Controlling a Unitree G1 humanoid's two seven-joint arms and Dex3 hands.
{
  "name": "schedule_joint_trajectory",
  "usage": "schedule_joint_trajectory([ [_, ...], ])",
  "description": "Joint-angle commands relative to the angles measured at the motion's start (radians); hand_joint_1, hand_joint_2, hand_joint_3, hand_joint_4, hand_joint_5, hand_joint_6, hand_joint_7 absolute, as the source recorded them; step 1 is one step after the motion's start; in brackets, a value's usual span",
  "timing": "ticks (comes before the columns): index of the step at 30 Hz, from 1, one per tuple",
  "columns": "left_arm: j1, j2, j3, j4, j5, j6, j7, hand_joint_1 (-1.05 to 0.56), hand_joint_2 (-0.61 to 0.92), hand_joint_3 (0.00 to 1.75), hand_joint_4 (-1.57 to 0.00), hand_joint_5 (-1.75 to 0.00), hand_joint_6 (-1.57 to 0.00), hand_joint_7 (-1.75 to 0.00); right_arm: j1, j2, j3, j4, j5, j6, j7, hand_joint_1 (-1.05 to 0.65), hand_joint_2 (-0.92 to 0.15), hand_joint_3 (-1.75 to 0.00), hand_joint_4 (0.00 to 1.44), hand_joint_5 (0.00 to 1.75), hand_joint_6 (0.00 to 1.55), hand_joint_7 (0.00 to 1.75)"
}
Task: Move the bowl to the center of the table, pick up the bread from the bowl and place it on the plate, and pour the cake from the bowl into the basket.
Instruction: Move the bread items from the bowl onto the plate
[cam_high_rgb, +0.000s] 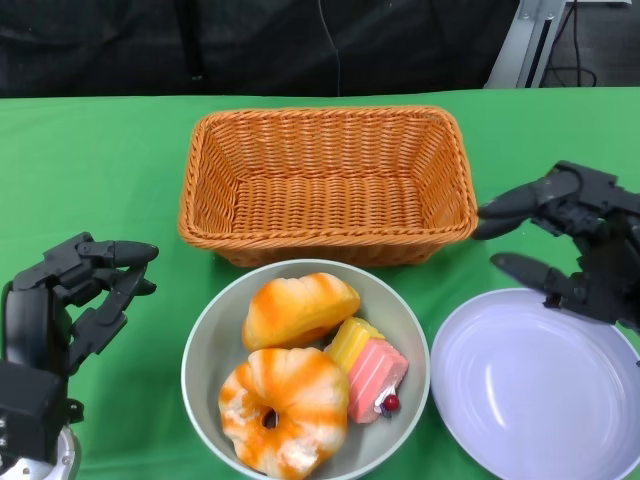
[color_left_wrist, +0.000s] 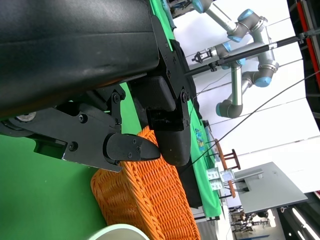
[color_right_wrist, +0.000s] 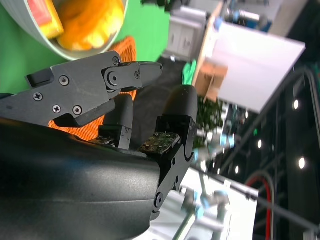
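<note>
A grey bowl (cam_high_rgb: 205, 345) sits at the near middle of the green table. It holds an orange bread roll (cam_high_rgb: 298, 306), an orange-and-white ring bread (cam_high_rgb: 286, 406) and a pink-and-yellow cake slice (cam_high_rgb: 370, 366). Behind it stands an empty orange wicker basket (cam_high_rgb: 325, 182). A pale lavender plate (cam_high_rgb: 535, 385) lies right of the bowl. My left hand (cam_high_rgb: 85, 290) hovers left of the bowl, fingers nearly shut, holding nothing. My right hand (cam_high_rgb: 565, 235) is above the plate's far edge, fingers spread and empty. The right wrist view shows the bowl (color_right_wrist: 47, 42) and its bread past the fingers (color_right_wrist: 132, 75).
The green cloth (cam_high_rgb: 90, 170) ends at a dark backdrop behind the basket. A metal frame (cam_high_rgb: 520, 40) stands at the back right. The left wrist view shows the basket (color_left_wrist: 150, 200) and robot arms (color_left_wrist: 240, 45) beyond the table.
</note>
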Motion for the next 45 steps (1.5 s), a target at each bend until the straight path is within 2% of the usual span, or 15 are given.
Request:
schedule_joint_trajectory([
  [1, -0.009, 0.01, 0.01, 0.012, 0.001, -0.026, 0.019, -0.18, 0.92, 0.25, -0.81, -1.2, -0.96, -0.72, -0.004, -0.036, 0.018, -0.032, -0.005, 0.009, 0.026, -0.3, -0.92, -0.02, 0.52, 0.94, 0.54, 0.49],
  [4, -0.01, 0.008, 0.009, 0.016, 0.011, -0.028, 0.034, -0.19, 0.92, 0.23, -0.82, -1.21, -0.97, -0.73, -0.004, -0.04, 0.037, -0.054, -0.012, 0.022, 0.031, -0.31, -0.91, 0.0, 0.55, 0.81, 0.55, 0.38],
  [7, -0.012, 0.004, 0.008, 0.02, 0.006, -0.031, 0.033, -0.17, 0.92, 0.23, -0.82, -1.22, -0.97, -0.73, -0.001, -0.045, 0.05, -0.082, -0.015, 0.051, 0.033, -0.32, -0.91, 0.0, 0.54, 0.77, 0.55, 0.33],
  [14, -0.018, 0.005, 0.002, 0.037, 0.014, -0.043, 0.032, -0.16, 0.92, 0.25, -0.81, -1.22, -0.96, -0.74, -0.005, -0.067, 0.071, -0.144, -0.012, 0.128, 0.047, -0.36, -0.9, 0.0, 0.49, 0.74, 0.52, 0.25],
  [22, -0.023, 0.007, 0.0, 0.056, 0.015, -0.055, 0.029, -0.16, 0.92, 0.25, -0.81, -1.22, -0.95, -0.73, -0.049, -0.052, 0.111, -0.154, -0.05, 0.156, 0.035, -0.38, -0.88, 0.0, 0.49, 0.78, 0.55, 0.24],
  [34, -0.025, -0.002, -0.001, 0.066, 0.02, -0.054, 0.028, -0.18, 0.92, 0.22, -0.82, -1.22, -0.95, -0.74, -0.142, -0.025, 0.18, -0.12, -0.121, 0.162, 0.012, -0.43, -0.87, 0.0, 0.5, 0.87, 0.59, 0.24],
  [45, -0.024, -0.011, -0.007, 0.063, 0.02, -0.041, 0.026, -0.19, 0.92, 0.22, -0.82, -1.2, -0.94, -0.74, -0.218, -0.024, 0.241, -0.063, -0.22, 0.103, 0.015, -0.49, -0.88, 0.0, 0.51, 0.8, 0.59, 0.19],
])
